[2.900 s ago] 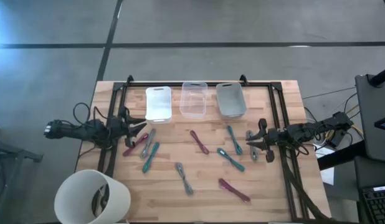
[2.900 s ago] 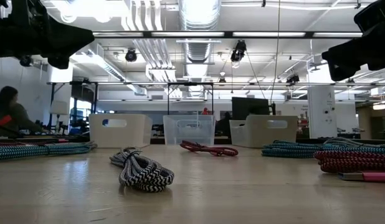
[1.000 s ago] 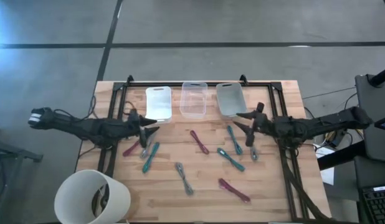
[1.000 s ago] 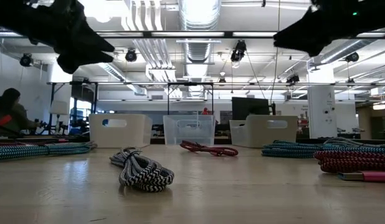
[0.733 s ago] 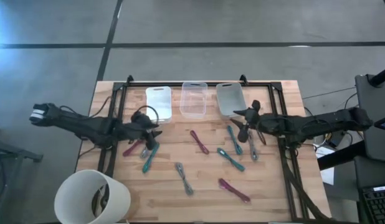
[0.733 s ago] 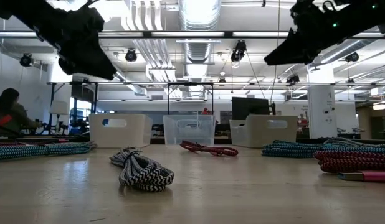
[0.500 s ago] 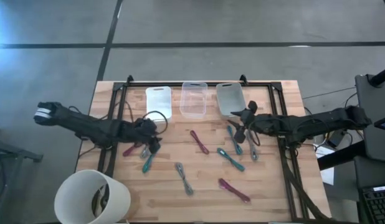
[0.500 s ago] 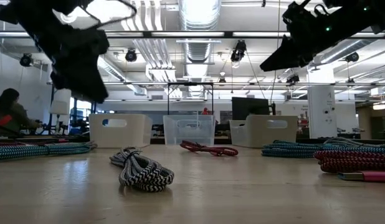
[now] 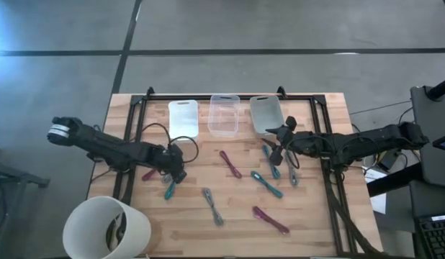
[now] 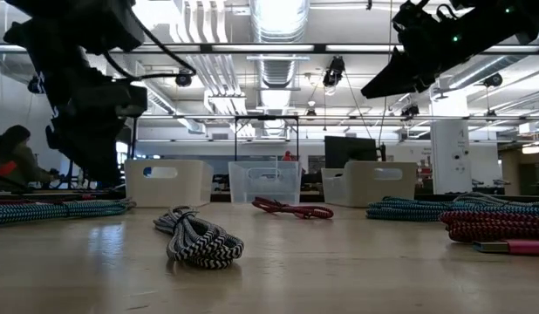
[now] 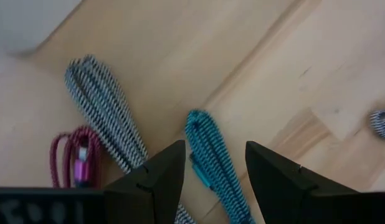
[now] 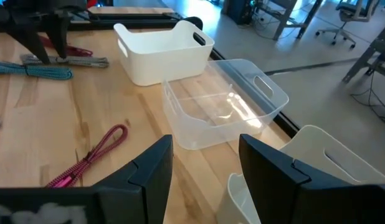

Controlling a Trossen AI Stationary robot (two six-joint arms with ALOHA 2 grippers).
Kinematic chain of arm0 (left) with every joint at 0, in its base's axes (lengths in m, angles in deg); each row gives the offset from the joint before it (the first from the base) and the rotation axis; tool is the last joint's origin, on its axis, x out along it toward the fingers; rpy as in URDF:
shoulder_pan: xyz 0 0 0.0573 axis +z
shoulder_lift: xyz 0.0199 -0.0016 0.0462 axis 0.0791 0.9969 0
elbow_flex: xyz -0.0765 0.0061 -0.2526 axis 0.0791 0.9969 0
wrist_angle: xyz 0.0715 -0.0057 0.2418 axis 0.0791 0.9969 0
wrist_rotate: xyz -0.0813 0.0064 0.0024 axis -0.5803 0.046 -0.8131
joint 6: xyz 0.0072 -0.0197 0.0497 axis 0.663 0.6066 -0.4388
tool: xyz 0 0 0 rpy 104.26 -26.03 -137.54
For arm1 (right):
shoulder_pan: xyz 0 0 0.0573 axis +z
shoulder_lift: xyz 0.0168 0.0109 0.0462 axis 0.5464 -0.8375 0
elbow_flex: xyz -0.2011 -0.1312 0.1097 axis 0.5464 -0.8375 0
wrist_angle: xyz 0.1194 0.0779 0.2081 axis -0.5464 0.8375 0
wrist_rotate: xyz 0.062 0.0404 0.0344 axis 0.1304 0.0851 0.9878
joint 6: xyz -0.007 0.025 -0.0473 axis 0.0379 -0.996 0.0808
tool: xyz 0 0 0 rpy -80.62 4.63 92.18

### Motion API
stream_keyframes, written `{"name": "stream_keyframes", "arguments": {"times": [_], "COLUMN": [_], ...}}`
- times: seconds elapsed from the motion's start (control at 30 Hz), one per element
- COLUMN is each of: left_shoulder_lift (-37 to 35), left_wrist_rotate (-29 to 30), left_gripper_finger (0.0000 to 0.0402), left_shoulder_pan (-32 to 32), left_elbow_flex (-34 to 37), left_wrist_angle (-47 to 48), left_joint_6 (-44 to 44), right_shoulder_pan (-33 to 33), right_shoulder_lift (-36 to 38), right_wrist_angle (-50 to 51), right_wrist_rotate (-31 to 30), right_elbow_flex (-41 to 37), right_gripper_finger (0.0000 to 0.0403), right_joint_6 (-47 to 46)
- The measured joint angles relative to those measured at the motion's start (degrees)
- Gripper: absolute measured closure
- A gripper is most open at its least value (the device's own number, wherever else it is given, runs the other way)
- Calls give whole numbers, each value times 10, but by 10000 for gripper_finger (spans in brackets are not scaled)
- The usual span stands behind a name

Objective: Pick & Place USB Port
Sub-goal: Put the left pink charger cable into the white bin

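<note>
I read the task's things as bundled braided USB cables scattered over the light wooden slatted table [image 9: 230, 208]. Under my left gripper [image 11: 209, 165] lies a teal braided cable bundle [image 11: 211, 165], folded into a long narrow loop, flat on the wood between the two dark fingers, which stand apart and hold nothing. Just beside it lies a black-and-white braided cable bundle [image 11: 105, 115], and next to that a magenta braided cable bundle [image 11: 74, 158] with a pale connector showing. From above, the left gripper [image 9: 173, 164] sits over this cluster on the table's left side, and the teal bundle's lower end [image 9: 169, 190] pokes out from under it.

My right gripper [image 9: 279, 146] hangs above the table on the right, near the grey opaque bin [image 9: 266, 115]; its fingers are spread and empty. Beneath and around it I see more teal bundles [image 9: 268, 184]. A magenta cable [image 9: 230, 163] lies mid-table, a striped black-and-white coil [image 9: 214, 206] nearer the front, another magenta bundle [image 9: 271, 220] front right.

Three bins line the far edge: a white opaque bin [image 9: 183, 119], a clear plastic bin [image 9: 224, 115], then the grey one.

Hard to make out: the left gripper's body covers the upper ends of the cluster from above. The low view shows the striped coil [image 10: 198, 238] well, but side bundles are cut by the frame edges. I cannot tell connector types at this range. A white round bucket [image 9: 107, 229] sits off the front left corner. A seated person [image 10: 10, 157] shows far back in the room.
</note>
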Motion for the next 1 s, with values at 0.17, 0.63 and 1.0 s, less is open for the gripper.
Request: {"name": "stream_keyframes", "arguments": {"times": [0.17,0.63,1.0], "left_shoulder_lift": [20,44,13], "left_wrist_rotate": [-7,-21,8], "left_gripper_finger": [212,212,212], "left_shoulder_pan": [-2,-4,-1], "left_elbow_flex": [0,-21,-35], "left_wrist_angle": [-5,10,203], "left_joint_6": [18,24,36], "right_shoulder_pan": [0,0,0], "right_shoulder_lift": [0,0,0], "right_wrist_angle": [0,0,0], "right_wrist_rotate": [0,-1,-1], "right_elbow_flex": [0,-1,-1], "right_gripper_finger": [223,223,223], "right_joint_6": [15,15,15]}}
